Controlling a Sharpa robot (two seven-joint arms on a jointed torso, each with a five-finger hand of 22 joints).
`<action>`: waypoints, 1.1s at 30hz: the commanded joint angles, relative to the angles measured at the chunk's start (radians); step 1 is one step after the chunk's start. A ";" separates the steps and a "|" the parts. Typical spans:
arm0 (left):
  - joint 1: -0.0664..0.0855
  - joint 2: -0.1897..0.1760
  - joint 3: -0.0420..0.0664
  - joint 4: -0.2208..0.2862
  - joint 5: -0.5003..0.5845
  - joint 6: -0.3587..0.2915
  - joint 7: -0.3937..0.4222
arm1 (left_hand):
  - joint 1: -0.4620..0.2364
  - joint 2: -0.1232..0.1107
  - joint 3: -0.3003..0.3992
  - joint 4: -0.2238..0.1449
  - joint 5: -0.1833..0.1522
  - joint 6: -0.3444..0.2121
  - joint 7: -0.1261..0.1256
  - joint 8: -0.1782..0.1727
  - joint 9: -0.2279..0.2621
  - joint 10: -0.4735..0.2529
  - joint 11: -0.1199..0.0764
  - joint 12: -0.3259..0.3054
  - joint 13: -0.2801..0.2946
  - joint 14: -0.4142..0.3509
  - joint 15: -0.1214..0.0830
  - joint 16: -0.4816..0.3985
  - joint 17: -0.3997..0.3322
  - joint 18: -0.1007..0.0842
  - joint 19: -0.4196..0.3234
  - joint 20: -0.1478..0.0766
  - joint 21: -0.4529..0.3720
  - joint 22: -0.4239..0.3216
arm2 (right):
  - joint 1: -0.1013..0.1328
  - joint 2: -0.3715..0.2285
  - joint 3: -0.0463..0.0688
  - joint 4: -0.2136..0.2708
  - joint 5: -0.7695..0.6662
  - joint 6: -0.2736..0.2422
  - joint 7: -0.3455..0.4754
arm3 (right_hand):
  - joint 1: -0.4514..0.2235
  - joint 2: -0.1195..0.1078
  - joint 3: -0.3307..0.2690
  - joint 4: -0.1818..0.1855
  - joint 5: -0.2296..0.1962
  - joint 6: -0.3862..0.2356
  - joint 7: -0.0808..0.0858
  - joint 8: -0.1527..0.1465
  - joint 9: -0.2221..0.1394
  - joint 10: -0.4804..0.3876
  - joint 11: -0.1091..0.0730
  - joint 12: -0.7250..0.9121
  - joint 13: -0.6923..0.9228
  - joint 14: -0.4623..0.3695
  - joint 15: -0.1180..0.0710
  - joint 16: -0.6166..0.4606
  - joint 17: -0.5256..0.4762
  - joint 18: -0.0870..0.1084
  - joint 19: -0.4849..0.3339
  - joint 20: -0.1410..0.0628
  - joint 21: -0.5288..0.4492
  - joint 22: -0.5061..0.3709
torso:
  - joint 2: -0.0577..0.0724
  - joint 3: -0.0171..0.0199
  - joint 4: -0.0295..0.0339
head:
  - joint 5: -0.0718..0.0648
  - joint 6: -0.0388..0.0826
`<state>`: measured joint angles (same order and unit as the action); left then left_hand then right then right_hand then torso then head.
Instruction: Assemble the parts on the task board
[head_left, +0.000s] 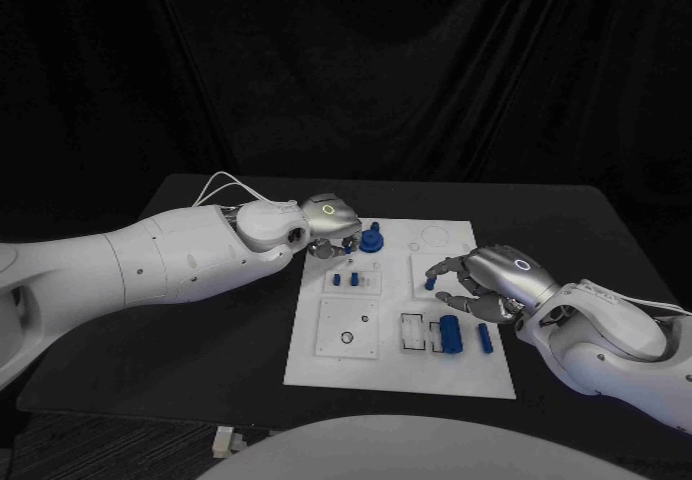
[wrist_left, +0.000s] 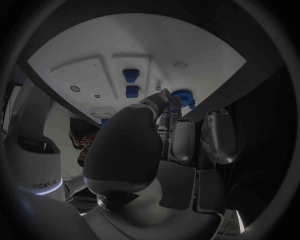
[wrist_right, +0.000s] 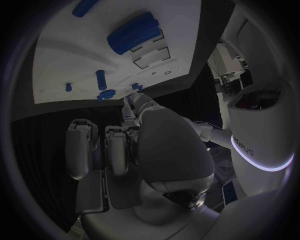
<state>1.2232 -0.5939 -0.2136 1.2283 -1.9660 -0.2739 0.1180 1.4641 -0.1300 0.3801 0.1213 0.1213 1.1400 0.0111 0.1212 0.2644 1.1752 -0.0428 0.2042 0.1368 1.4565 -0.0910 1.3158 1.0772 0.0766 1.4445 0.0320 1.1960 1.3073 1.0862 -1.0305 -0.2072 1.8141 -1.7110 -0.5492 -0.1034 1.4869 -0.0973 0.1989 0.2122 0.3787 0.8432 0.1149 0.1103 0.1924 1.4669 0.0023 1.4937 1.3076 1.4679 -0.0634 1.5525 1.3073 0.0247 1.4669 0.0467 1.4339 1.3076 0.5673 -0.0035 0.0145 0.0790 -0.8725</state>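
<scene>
The white task board lies in the middle of the black table. My left hand is at the board's far left corner, its fingertips pinching a small blue peg beside a blue gear that stands on the board. My right hand reaches in from the board's right edge, empty, well above another small blue peg on the board. Two short blue pegs stand behind the left square recess.
A large blue cylinder and a slim blue bar lie near the board's front right. A black ring sits on the front left square. The table's edges lie well outside the board.
</scene>
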 joint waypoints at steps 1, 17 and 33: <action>-0.004 0.005 0.001 -0.001 0.000 0.023 -0.002 | -0.008 0.001 0.005 0.003 -0.002 0.000 0.001 -0.001 0.001 -0.002 0.003 -0.004 -0.001 -0.003 -0.002 -0.005 -0.003 -0.001 -0.003 -0.005 -0.006 0.162 | -0.003 0.000 0.000 0.001 -0.002 0.002 -0.016 | 0.008 -0.004 0.004 0.001 0.005 0.008 0.000 0.003 -0.001 0.032 0.008 -0.004 0.139 0.091 0.008 -0.005 0.211 0.012 0.032 0.008 -0.003 0.214 | 0.000 0.0003 -0.0003 | -0.002 0.000; -0.020 0.015 0.001 -0.007 -0.001 0.035 -0.005 | -0.008 0.000 0.005 0.003 -0.001 -0.004 0.001 -0.003 0.000 0.001 0.003 -0.005 -0.001 -0.003 -0.002 -0.005 -0.001 0.000 -0.004 -0.005 -0.008 0.162 | -0.003 0.003 0.000 0.000 -0.002 0.002 -0.015 | 0.010 -0.005 0.005 0.000 0.005 0.008 0.000 0.003 -0.001 0.032 0.008 -0.005 0.137 0.091 0.008 -0.005 0.211 0.012 0.032 0.008 -0.004 0.214 | 0.000 0.0000 -0.0003 | -0.001 0.000; -0.025 0.021 0.001 -0.010 -0.001 0.039 -0.006 | -0.008 0.000 0.006 0.002 -0.001 -0.008 0.002 -0.006 -0.001 0.005 0.004 -0.005 -0.001 -0.003 -0.002 -0.005 -0.001 -0.001 -0.003 -0.005 -0.006 0.163 | -0.003 0.004 0.000 -0.001 -0.002 0.003 -0.015 | 0.011 -0.005 0.006 -0.001 0.005 0.008 0.001 0.003 -0.002 0.031 0.008 -0.006 0.136 0.091 0.009 -0.006 0.210 0.013 0.031 0.008 -0.006 0.213 | 0.000 -0.0001 -0.0005 | -0.005 0.000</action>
<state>1.2010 -0.5757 -0.2129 1.2175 -1.9661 -0.2433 0.1093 1.4629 -0.1314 0.3799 0.1211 0.1209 1.1358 0.0109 0.1100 0.2643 1.1752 -0.0428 0.2041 0.1368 1.4564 -0.0910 1.3158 1.0768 0.0766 1.4444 0.0320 1.1908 1.3073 1.0852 -1.0266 -0.2072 1.8125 -1.7107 -0.5480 -0.1034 1.4907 -0.1011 0.1989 0.2123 0.3787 0.8432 0.1148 0.1103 0.1915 1.4668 0.0021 1.4938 1.3075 1.4679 -0.0634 1.5525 1.3073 0.0242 1.4669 0.0467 1.4340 1.3073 0.5671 -0.0034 0.0140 0.0744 -0.8725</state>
